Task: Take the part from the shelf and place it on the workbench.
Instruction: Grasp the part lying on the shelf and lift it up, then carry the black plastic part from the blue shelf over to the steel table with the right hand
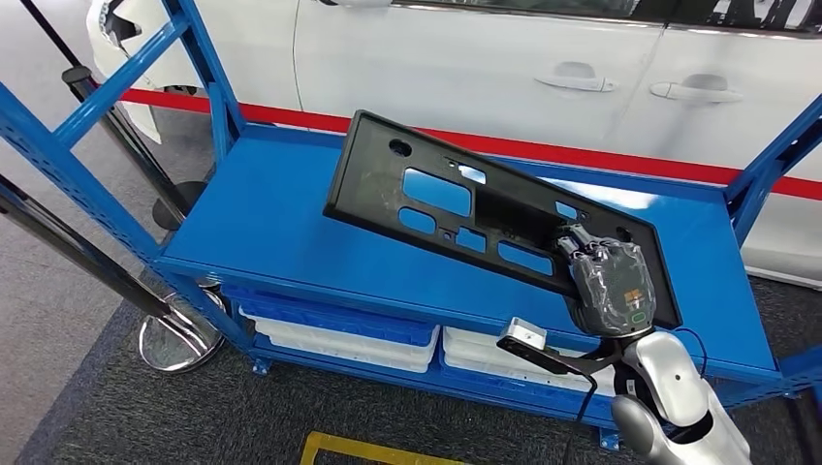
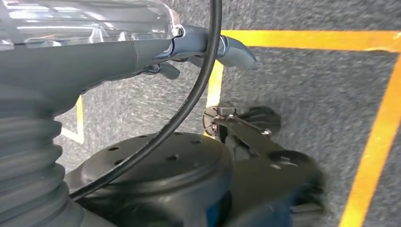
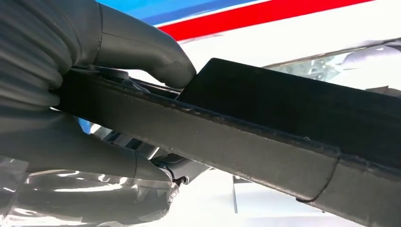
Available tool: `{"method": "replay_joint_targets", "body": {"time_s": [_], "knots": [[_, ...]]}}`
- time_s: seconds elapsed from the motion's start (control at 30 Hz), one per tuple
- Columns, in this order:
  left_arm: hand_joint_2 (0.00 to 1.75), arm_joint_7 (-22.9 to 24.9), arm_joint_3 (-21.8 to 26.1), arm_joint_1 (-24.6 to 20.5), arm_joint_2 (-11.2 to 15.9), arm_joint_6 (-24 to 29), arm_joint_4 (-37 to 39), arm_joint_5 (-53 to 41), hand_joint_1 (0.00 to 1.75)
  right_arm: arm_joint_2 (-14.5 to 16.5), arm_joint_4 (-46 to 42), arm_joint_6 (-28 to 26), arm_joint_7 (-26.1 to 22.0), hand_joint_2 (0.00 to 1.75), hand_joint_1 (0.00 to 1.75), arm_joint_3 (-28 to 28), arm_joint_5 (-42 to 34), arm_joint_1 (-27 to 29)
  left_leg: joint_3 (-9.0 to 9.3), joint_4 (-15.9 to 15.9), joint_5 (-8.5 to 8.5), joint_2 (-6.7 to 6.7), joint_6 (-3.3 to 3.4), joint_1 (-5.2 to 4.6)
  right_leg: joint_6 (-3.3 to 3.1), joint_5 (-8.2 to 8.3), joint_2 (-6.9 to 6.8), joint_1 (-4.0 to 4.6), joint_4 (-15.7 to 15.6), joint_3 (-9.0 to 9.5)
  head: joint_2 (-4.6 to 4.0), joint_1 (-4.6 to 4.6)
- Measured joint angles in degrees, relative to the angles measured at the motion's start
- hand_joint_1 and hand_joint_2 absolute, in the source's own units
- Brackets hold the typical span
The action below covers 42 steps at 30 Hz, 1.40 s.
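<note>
1. My right hand [image 1: 609, 283] grips the long black plastic panel with cut-out openings [image 1: 465, 208] at its near right end; in the right wrist view the thumb presses one face and the fingers [image 3: 142, 165] close on the other.
2. The panel hangs tilted above the top deck of the blue metal shelf [image 1: 281, 228], its far end raised.
3. White and blue trays [image 1: 339, 329] sit on the lower level.
4. A white car [image 1: 543, 68] stands behind.
5. My left hand [image 2: 198, 47] hangs over the grey floor with yellow lines [image 2: 302, 85], holding nothing, fingers loosely extended.
</note>
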Motion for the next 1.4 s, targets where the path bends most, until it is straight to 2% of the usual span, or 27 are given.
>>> {"method": "replay_joint_targets", "body": {"time_s": [0.07,0.17,0.2,0.27,0.33,0.37,0.4,0.43,0.5,0.57,0.63,0.7,0.73,0.8,0.87,0.9,0.93,1.0,1.03,1.1,1.13,1.2,1.23,1.27,1.33,1.37,1.4], "knots": [[1.75,0.01,-0.04,-0.01,0.09,-0.02,0.00,-0.17,0.00,-0.72,-0.50,-0.02,0.39,1.75,1.75,-0.28,1.08,0.28,4.01,-6.86,0.75,-0.07,0.65,-0.49,0.52,0.84,-0.01,0.15,0.01,-0.49,0.00,0.00],[1.75,0.01,-0.08,0.03,0.13,-0.13,0.00,-0.23,0.00,-1.47,-1.03,-0.16,0.57,1.75,1.75,-0.54,1.59,0.52,4.27,-9.01,1.53,-0.09,0.98,-0.80,1.69,2.20,-0.02,-0.09,-0.54,-0.69,0.00,-0.01],[1.75,0.00,-0.09,0.02,0.15,-0.17,0.00,-0.26,0.00,-1.70,-1.20,-0.29,0.58,1.75,1.75,-0.63,1.82,0.66,3.93,-9.29,2.23,0.04,1.29,-0.73,2.04,1.65,0.04,-0.20,-0.33,-0.94,0.00,0.00],[1.75,-0.03,-0.10,-0.02,0.20,-0.24,0.00,-0.32,0.00,-2.18,-1.45,-0.54,0.60,1.75,1.75,-0.79,2.43,0.90,2.82,-9.75,3.82,0.33,2.08,-0.52,2.53,-2.38,0.13,-0.33,2.62,-2.01,0.00,0.01],[1.75,-0.05,-0.11,-0.04,0.26,-0.31,0.00,-0.40,0.00,-2.48,-1.61,-0.77,0.62,1.75,1.75,-0.84,3.01,1.18,1.17,-9.62,5.07,0.49,2.55,-0.73,2.90,-7.89,0.11,-0.41,9.18,-3.49,0.00,0.01],[1.75,-0.05,-0.11,-0.01,0.27,-0.37,0.00,-0.44,0.00,-2.60,-1.71,-0.85,0.62,1.75,1.75,-0.85,3.21,1.39,0.25,-9.46,5.64,0.54,2.59,-0.82,3.06,-9.26,0.11,-0.44,12.38,-3.90,0.00,0.01],[1.75,-0.04,-0.11,0.01,0.27,-0.40,0.00,-0.49,0.00,-2.70,-1.81,-0.88,0.62,1.75,1.75,-0.85,3.33,1.62,-0.70,-9.24,6.16,0.58,2.61,-0.90,3.16,-9.25,0.10,-0.47,14.33,-3.73,0.00,0.00],[1.75,-0.03,-0.11,0.02,0.27,-0.45,0.00,-0.56,0.00,-2.82,-1.94,-0.90,0.62,1.75,1.75,-0.85,3.39,1.82,-1.65,-8.94,6.61,0.61,2.57,-0.94,3.20,-8.06,0.10,-0.48,14.52,-2.73,0.00,0.00],[1.75,0.02,-0.12,0.00,0.26,-0.57,0.00,-0.67,0.00,-3.08,-2.30,-0.92,0.62,1.75,1.75,-0.86,3.47,2.03,-3.35,-8.23,7.39,0.62,2.36,-0.98,2.97,-5.23,0.10,-0.46,9.53,2.04,0.00,0.00],[1.75,0.14,-0.14,-0.02,0.23,-0.64,0.00,-0.70,0.00,-3.39,-2.93,-1.01,0.63,1.75,1.75,-0.98,3.58,2.10,-4.40,-7.63,8.08,0.58,1.94,-1.16,2.37,-5.45,0.07,-0.15,1.57,7.78,0.00,0.00],[1.75,0.29,-0.14,-0.01,0.21,-0.64,0.00,-0.69,0.00,-3.67,-3.41,-1.28,0.65,1.75,1.75,-1.17,3.66,2.19,-4.83,-7.57,8.98,0.57,1.32,-1.20,1.65,-6.39,0.03,0.29,-2.34,9.96,0.00,0.00],[1.75,0.41,-0.13,0.05,0.22,-0.54,0.00,-0.67,0.00,-3.79,-3.55,-1.52,0.69,1.75,1.75,-1.27,3.68,2.37,-5.16,-7.56,9.28,0.42,0.57,-1.20,0.81,-5.39,-0.19,0.13,-3.00,9.40,0.00,0.00],[1.75,0.45,-0.13,0.07,0.23,-0.48,0.00,-0.64,0.00,-3.81,-3.60,-1.55,0.71,1.75,1.75,-1.28,3.68,2.45,-5.55,-6.81,8.14,0.32,0.19,-1.17,0.31,-4.74,-0.33,-0.04,-3.27,8.97,0.00,0.00],[1.75,0.47,-0.12,0.03,0.28,-0.36,0.00,-0.61,0.00,-3.82,-3.73,-1.57,0.73,1.75,1.75,-1.28,3.71,2.60,-6.84,-2.21,2.93,0.19,-0.40,-0.97,-0.38,-3.38,-0.59,-0.25,-3.48,7.69,0.00,0.00],[1.75,0.47,-0.11,-0.04,0.30,-0.30,0.00,-0.59,0.00,-3.82,-3.80,-1.59,0.78,1.75,1.75,-1.28,3.74,2.71,-7.93,4.85,-1.62,0.19,-0.85,-0.75,-0.51,-2.17,-0.63,-0.27,-3.27,5.96,0.00,0.00],[1.75,0.47,-0.11,-0.07,0.31,-0.29,0.00,-0.59,0.00,-3.82,-3.80,-1.58,0.80,1.75,1.75,-1.28,3.74,2.75,-7.88,7.42,-1.81,0.19,-1.05,-0.63,-0.40,-1.56,-0.65,-0.31,-3.07,5.01,0.00,0.01],[1.75,0.49,-0.11,-0.10,0.32,-0.26,0.00,-0.59,0.00,-3.82,-3.80,-1.59,0.83,1.75,1.75,-1.28,3.71,2.78,-7.15,8.44,-0.64,0.19,-1.20,-0.51,-0.23,-0.99,-0.67,-0.38,-2.79,4.01,0.00,0.00],[1.75,0.53,-0.12,-0.17,0.34,-0.13,0.00,-0.59,0.00,-3.82,-3.80,-1.58,0.86,1.75,1.75,-1.30,3.61,2.80,-3.19,4.99,2.87,0.20,-1.43,-0.17,0.31,-0.02,-0.67,-0.60,-1.96,2.03,0.00,-0.01],[1.75,0.55,-0.12,-0.19,0.35,-0.08,0.00,-0.59,0.00,-3.84,-3.84,-1.57,0.87,1.75,1.75,-1.33,3.50,2.79,-0.22,0.98,3.23,0.16,-1.52,-0.11,0.64,0.35,-0.65,-0.64,-1.43,1.18,0.00,-0.01],[1.75,0.53,-0.13,-0.18,0.34,-0.05,0.00,-0.58,0.00,-3.92,-3.90,-1.56,0.85,1.75,1.75,-1.47,3.15,2.69,4.39,-6.46,1.59,-0.07,-1.04,-0.20,1.43,1.23,-0.64,-0.58,-0.66,0.05,0.00,-0.01],[1.75,0.50,-0.13,-0.17,0.34,-0.08,0.00,-0.55,0.00,-3.98,-3.93,-1.55,0.83,1.75,1.75,-1.54,2.93,2.58,5.23,-8.43,0.77,-0.18,-0.62,-0.39,1.82,1.81,-0.66,-0.54,-0.62,-0.27,0.00,0.00],[1.75,0.44,-0.12,-0.11,0.34,-0.19,0.00,-0.41,0.00,-4.11,-3.89,-1.50,0.77,1.75,1.75,-1.60,2.44,2.39,4.54,-9.05,1.30,-0.11,0.53,-0.49,2.55,2.63,-0.64,-0.70,-0.83,-0.68,0.00,0.01],[1.75,0.42,-0.12,-0.07,0.35,-0.25,0.00,-0.33,0.00,-4.19,-3.85,-1.47,0.73,1.75,1.75,-1.61,2.19,2.35,4.01,-9.10,1.94,0.03,1.10,-0.49,2.79,1.73,-0.58,-0.82,-0.36,-1.05,0.00,0.01],[1.75,0.40,-0.11,-0.04,0.37,-0.28,0.00,-0.25,0.00,-4.25,-3.81,-1.44,0.70,1.75,1.75,-1.64,2.00,2.33,3.38,-9.20,2.65,0.18,1.63,-0.46,2.97,-0.27,-0.52,-0.91,1.06,-1.63,0.00,0.02],[1.75,0.37,-0.11,-0.02,0.42,-0.34,0.00,-0.19,0.00,-4.33,-3.73,-1.41,0.66,1.75,1.75,-1.72,1.80,2.26,1.71,-9.09,4.10,0.35,2.31,-0.66,3.12,-6.33,-0.46,-0.95,7.26,-3.29,0.00,0.02],[1.75,0.37,-0.11,-0.03,0.43,-0.38,0.00,-0.17,0.00,-4.33,-3.68,-1.41,0.66,1.75,1.75,-1.74,1.79,2.23,0.74,-8.95,4.80,0.39,2.48,-0.87,3.14,-8.46,-0.45,-0.92,11.01,-3.97,0.00,0.02],[1.75,0.36,-0.11,-0.02,0.43,-0.43,0.00,-0.18,0.00,-4.33,-3.61,-1.41,0.66,1.75,1.75,-1.74,1.79,2.22,-0.29,-8.79,5.46,0.43,2.60,-1.09,3.08,-9.21,-0.45,-0.84,13.97,-4.17,0.00,0.01]]}}
